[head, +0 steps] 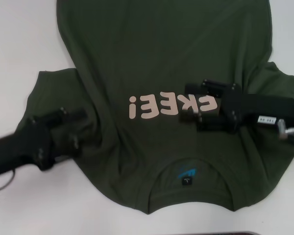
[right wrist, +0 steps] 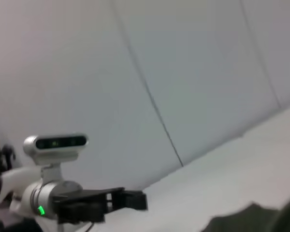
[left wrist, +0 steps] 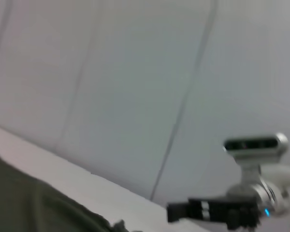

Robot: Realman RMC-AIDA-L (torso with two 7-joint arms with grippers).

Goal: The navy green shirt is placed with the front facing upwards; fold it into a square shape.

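A: Head view first. Where is the navy green shirt (head: 152, 63)?

B: Spread face-up on the white tabletop (head: 19, 39), filling the middle of the frame. The collar and neck label sit at lower centre, the pink letters at mid-frame, and the hem runs off the top edge.

A: And the claws?

B: The left claw (head: 73, 129) is at lower left, by the shirt's sleeve, which is bunched there. The right claw (head: 193, 110) is at centre right, well above the chest and covering the end of the lettering. Both are open, not clamped on cloth.

A: Left wrist view?

B: Mostly wall. A strip of tabletop and a corner of green fabric sit at lower left, and the other arm's claw (left wrist: 181, 211) is at lower right.

A: Right wrist view?

B: Wall again, with shirt fabric (right wrist: 261, 220) at lower right and the other arm at lower left.

A: What could go wrong?

B: My guess: if one claw catches both layers, or pulls before the other, the fold would skew and the bunched sleeve would get trapped inside.
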